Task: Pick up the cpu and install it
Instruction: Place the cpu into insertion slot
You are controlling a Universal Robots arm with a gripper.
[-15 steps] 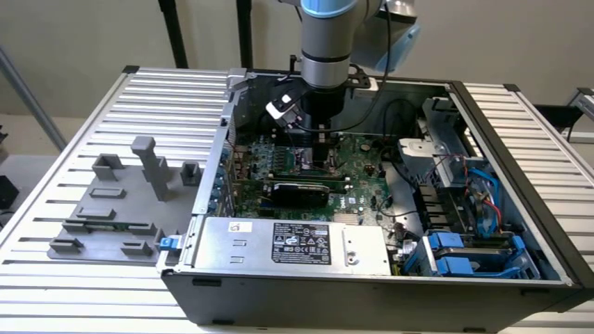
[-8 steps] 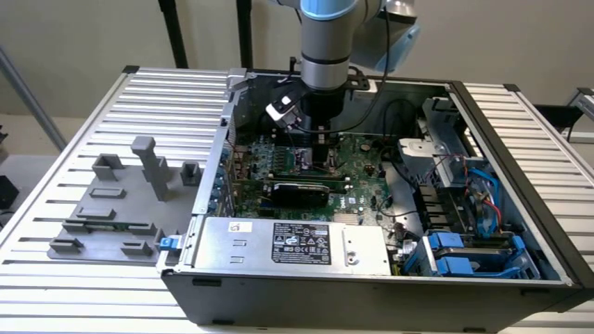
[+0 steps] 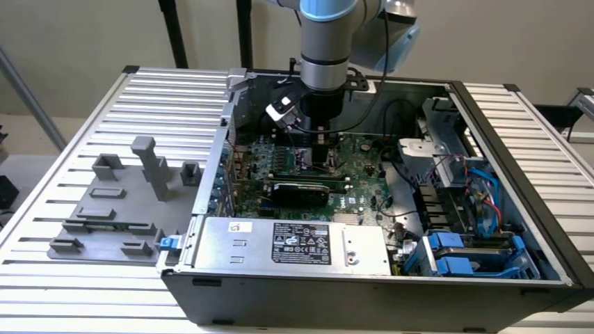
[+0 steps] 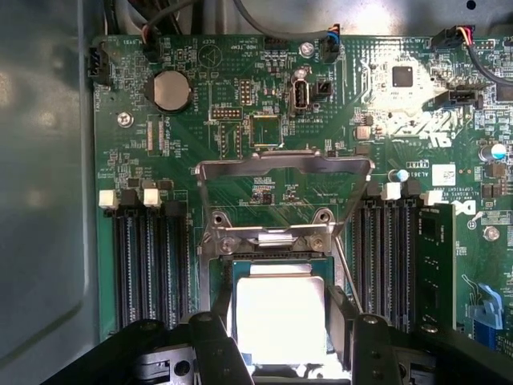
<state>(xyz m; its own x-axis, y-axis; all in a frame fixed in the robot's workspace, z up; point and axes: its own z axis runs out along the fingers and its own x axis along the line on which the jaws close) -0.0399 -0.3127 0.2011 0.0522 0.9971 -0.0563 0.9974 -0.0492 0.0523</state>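
The cpu (image 4: pixel 280 317), a flat square chip with a bright silver top, sits between the two black fingers (image 4: pixel 218 341) of my gripper (image 4: pixel 280 337), which press on its opposite edges. It lies level over the black-framed socket (image 4: pixel 276 261) on the green motherboard (image 4: pixel 200 120). The socket's metal load plate (image 4: pixel 284 167) stands swung open beyond it. In the exterior view my gripper (image 3: pixel 316 158) reaches straight down into the open computer case (image 3: pixel 390 278), low over the board, and hides the cpu.
Black memory slots (image 4: pixel 152 265) flank the socket on both sides, one holding a memory stick (image 4: pixel 437 269). A grey power supply box (image 3: pixel 288 243) fills the case's near side. Cables and blue drive bays (image 3: pixel 469 254) lie on the exterior view's right. A grey fixture tray (image 3: pixel 116 205) rests outside the case.
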